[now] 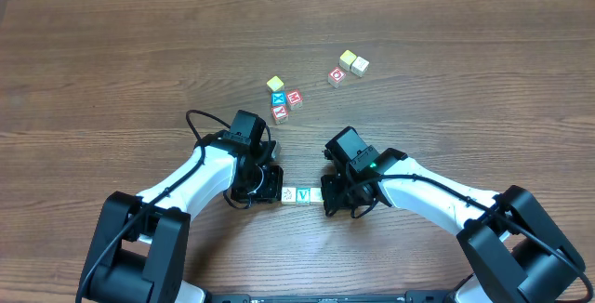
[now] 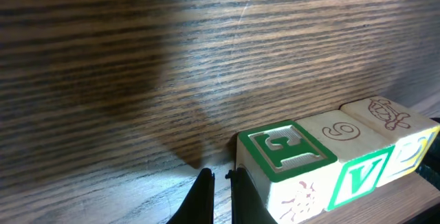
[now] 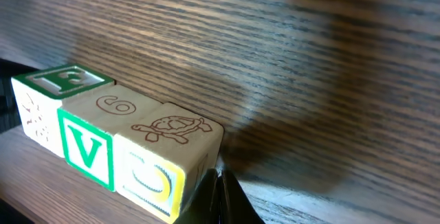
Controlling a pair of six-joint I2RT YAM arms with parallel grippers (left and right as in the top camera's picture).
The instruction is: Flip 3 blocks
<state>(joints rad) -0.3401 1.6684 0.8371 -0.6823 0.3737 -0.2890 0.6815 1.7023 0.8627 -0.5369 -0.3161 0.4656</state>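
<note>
Likely bracing the blocks (image 1: 302, 194) between left end effector (image 2: 220, 181) and right end effector (image 3: 220, 183), both closed and empty; next, tipping them over together.

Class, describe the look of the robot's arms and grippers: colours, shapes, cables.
The left arm and right arm have white curved links, bulky black joints and thin black cables. A green light glows near the right wrist. The left gripper and right gripper have slim, black and pointed fingers.

Three blocks (image 2: 328, 157) sit touching in a row near the centre of the wood table (image 2: 137, 59): green-topped block (image 2: 285, 152), V block (image 2: 359, 176), turtle block (image 2: 385, 114). The left gripper (image 2: 220, 186) is closed, just beside the green-topped block.
</note>
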